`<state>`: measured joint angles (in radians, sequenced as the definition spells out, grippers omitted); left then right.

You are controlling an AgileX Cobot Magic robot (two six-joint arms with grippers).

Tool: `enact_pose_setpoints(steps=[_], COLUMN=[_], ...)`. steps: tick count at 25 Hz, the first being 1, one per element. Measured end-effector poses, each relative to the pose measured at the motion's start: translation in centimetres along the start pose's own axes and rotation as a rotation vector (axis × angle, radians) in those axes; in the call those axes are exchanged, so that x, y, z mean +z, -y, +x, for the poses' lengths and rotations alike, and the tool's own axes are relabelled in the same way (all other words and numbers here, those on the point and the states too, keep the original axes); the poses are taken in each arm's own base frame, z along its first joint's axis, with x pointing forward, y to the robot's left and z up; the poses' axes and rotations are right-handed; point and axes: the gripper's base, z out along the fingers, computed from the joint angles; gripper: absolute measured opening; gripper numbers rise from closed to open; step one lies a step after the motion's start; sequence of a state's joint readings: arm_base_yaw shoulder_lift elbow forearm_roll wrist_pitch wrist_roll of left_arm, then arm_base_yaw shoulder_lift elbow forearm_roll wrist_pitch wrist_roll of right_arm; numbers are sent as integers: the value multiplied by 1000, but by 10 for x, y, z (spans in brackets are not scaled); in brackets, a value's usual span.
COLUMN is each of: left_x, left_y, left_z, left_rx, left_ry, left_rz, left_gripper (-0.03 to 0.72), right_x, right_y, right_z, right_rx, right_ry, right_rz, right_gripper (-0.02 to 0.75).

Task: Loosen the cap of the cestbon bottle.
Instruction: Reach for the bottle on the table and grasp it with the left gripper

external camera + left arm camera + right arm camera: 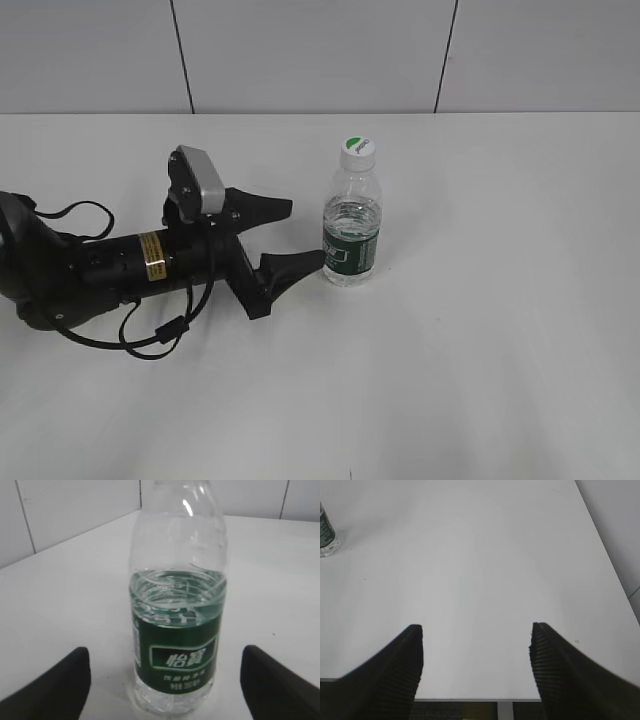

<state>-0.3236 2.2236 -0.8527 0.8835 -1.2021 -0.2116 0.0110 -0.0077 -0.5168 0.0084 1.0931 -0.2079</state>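
The cestbon bottle [352, 225] stands upright on the white table, clear with a dark green label and water in its lower half. Its white cap [356, 148], with a green patch, sits on the neck. My left gripper [306, 231] lies low just left of the bottle, open; its nearer fingertip almost touches the label. In the left wrist view the bottle [175, 630] stands ahead of the left gripper [165, 649], between the lines of both fingers and touching neither; the cap is cut off. My right gripper [476, 626] hangs open and empty over the table's near edge, with the bottle's base [325, 535] far off to the upper left.
The white table [480, 350] ends at a grey panelled wall [300, 50] behind. The left arm's black body and cables [100, 270] lie across the table's left side. The table's front edge [470, 699] shows under the right gripper, its right edge [607, 555] further off.
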Motion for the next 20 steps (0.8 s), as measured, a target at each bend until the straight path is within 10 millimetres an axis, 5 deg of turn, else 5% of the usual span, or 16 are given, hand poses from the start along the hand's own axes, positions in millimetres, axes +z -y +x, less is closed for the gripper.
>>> enact_pose_setpoints(steps=[20], left_x=[31], left_y=[7], left_z=[19], left_rx=[-15], left_ry=[-72], left_rz=[28], left_gripper=[563], right_x=[0], right_y=[0], right_z=[0], right_rx=[0], right_ry=[0], right_rz=[-1], right_gripper=[512])
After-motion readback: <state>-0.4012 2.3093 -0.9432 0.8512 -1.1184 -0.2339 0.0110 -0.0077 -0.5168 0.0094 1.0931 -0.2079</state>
